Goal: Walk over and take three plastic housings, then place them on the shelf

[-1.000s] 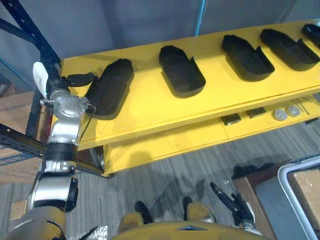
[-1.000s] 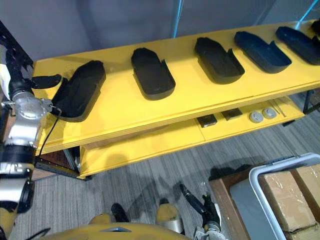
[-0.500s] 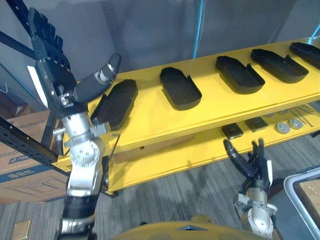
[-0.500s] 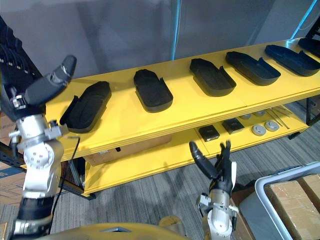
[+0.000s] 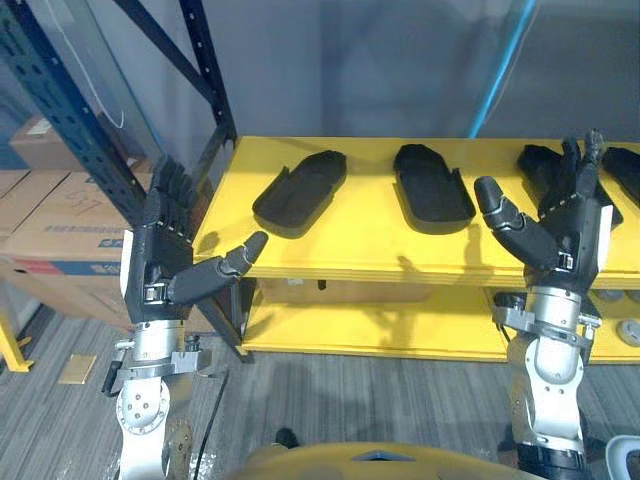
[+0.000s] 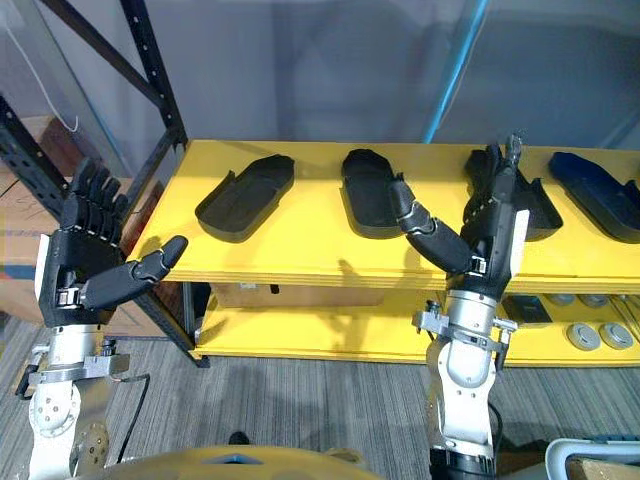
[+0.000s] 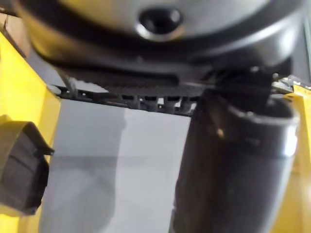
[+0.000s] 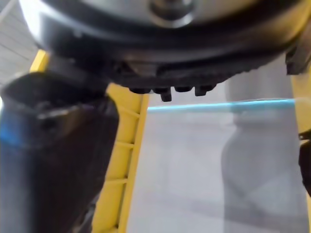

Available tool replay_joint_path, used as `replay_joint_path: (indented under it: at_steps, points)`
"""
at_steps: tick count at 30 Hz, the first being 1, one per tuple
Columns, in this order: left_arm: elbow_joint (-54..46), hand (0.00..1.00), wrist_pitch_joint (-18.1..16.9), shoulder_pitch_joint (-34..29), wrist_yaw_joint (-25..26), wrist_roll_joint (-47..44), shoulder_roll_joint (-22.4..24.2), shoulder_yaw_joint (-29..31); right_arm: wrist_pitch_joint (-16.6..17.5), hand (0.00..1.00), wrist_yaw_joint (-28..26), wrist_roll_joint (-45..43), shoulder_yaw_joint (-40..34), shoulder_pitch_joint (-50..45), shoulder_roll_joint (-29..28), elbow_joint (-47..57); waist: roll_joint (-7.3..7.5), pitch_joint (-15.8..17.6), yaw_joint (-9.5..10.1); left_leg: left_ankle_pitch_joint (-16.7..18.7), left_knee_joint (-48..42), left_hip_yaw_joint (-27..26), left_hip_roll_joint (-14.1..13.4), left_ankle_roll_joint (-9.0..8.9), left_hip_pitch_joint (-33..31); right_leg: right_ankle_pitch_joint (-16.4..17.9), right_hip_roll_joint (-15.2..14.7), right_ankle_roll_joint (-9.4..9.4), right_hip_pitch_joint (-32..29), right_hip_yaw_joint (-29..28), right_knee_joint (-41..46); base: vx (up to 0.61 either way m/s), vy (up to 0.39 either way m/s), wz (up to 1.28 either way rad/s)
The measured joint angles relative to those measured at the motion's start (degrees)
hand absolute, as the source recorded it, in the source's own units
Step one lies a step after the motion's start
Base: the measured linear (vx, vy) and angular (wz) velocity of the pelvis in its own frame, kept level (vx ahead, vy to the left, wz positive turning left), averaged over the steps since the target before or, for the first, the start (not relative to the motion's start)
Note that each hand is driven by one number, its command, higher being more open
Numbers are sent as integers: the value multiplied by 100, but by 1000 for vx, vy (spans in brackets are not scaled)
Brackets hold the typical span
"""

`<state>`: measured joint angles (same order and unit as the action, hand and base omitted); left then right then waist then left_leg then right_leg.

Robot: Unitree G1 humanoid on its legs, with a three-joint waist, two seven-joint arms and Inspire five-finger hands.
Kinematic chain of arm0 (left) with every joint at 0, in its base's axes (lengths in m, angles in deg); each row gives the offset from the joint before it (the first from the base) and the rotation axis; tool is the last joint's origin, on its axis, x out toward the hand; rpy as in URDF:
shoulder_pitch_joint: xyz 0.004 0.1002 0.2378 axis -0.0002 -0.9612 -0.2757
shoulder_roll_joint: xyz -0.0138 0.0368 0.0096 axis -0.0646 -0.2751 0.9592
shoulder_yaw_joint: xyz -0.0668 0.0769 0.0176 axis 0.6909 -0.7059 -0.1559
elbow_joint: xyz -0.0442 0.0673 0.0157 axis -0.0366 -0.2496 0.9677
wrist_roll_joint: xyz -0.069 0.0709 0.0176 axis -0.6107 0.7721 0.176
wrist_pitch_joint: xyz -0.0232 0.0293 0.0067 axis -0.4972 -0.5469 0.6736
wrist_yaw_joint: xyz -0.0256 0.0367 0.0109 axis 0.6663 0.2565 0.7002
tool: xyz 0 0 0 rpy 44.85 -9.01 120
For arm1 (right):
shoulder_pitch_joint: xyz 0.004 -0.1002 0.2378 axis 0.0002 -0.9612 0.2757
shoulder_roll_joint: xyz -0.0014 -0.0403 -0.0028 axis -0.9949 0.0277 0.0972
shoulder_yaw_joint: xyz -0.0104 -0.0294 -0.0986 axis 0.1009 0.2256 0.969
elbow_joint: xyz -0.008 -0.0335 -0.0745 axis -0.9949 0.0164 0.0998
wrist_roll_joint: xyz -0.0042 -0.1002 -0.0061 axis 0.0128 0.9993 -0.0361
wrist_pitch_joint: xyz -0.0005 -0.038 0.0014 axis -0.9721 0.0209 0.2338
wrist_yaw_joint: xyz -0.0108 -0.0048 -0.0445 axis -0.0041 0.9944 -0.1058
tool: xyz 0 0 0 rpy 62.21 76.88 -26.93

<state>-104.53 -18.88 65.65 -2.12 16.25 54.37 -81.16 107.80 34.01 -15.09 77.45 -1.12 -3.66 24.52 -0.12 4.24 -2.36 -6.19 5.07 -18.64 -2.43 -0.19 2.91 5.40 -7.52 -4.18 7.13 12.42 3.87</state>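
- The left hand (image 5: 158,262) is no longer down against the leftmost housing (image 5: 300,190), where it was a second ago. It is now raised in front of the yellow shelf (image 5: 370,238), clear of it.
- Its fingers are straight and spread with the thumb out, and it holds nothing.
- The right hand (image 5: 565,228) has come up from low by the floor. It is also spread and empty.
- The view has levelled out too, so the head has lifted; the housings themselves have not moved.
- The leftmost housing lies flat on the shelf, with a second housing (image 5: 433,198) beside it and a third housing (image 6: 540,205) partly behind the right hand.
- With both hands free and the housings on the shelf, I judge the placing is finished or nearly so.
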Motion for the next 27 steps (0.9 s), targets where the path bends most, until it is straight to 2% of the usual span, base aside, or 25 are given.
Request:
replay_joint_path:
  at_steps: [5,9,13,15,21,25,27]
  points:
    - [10,100,34,37,-567,-202,-10,-5,-56,100,-415,-113,29,190,314,-205,-7,6,43,-15,-1,55,48,25,-44,-35,-43,-31,-4,70,-29,16,40,6]
    - [321,100,178,112,-677,-191,-32,-26,-351,100,-854,-557,245,783,663,-460,-16,14,41,-42,-1,125,70,42,-58,-77,-38,-35,33,154,-61,9,20,7]
    - [598,100,392,116,-659,-177,-54,-249,-924,100,-1110,-1229,618,1671,808,-1449,-31,49,88,-85,1,268,80,67,-77,-95,-39,-33,119,298,-96,2,12,19]
    - [688,100,462,157,-674,-177,-53,-392,-1132,100,-1074,-1229,851,2172,845,-2206,-56,156,226,-143,1,389,86,77,-152,-108,-34,-33,116,430,-97,-23,9,29]
    - [1008,100,666,214,-789,-178,-52,-445,-1573,100,-961,-1224,1316,3327,850,-3479,-118,308,559,-280,-17,776,140,105,-286,-113,-29,-34,195,800,-103,-9,4,35]
    - [1034,100,665,208,-769,-165,-56,-593,-1639,100,-869,-1167,1398,4107,916,-3943,-216,548,645,-346,-17,962,172,138,-403,-111,-31,-31,178,969,-83,-37,22,27]
    - [1127,100,665,209,-763,-188,-138,-783,-1713,100,-778,-1100,1455,4417,1032,-4225,-276,622,776,-354,-18,977,180,147,-446,-113,-33,-34,180,968,-84,-18,36,8]
